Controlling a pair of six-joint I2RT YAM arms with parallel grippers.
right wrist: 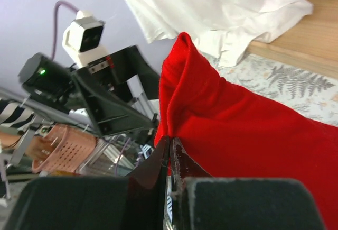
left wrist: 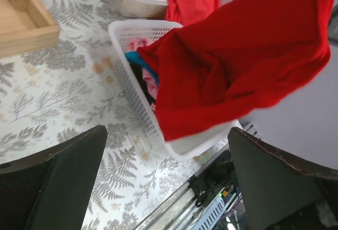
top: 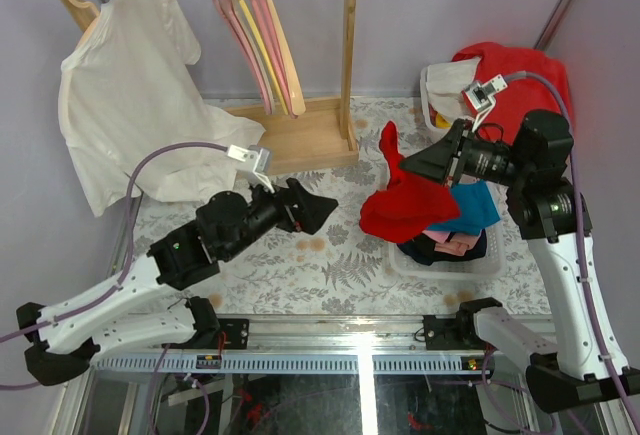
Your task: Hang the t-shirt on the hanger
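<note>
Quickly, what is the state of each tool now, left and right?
Left tool: open, holding nothing.
Right tool: closed on the red t-shirt.

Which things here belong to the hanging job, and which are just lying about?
Job: red t-shirt, pale wooden hanger on the rack, right gripper shut on the t-shirt.
Lying about: white t-shirt, pink hangers, laundry basket, red-orange garment.

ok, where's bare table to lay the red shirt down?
Free: table between the left gripper and the white basket, plus the near-edge strip. Crowded: right side, the t-shirt hanging from the right gripper over that basket; back left, white shirt draped onto the rack base.
</note>
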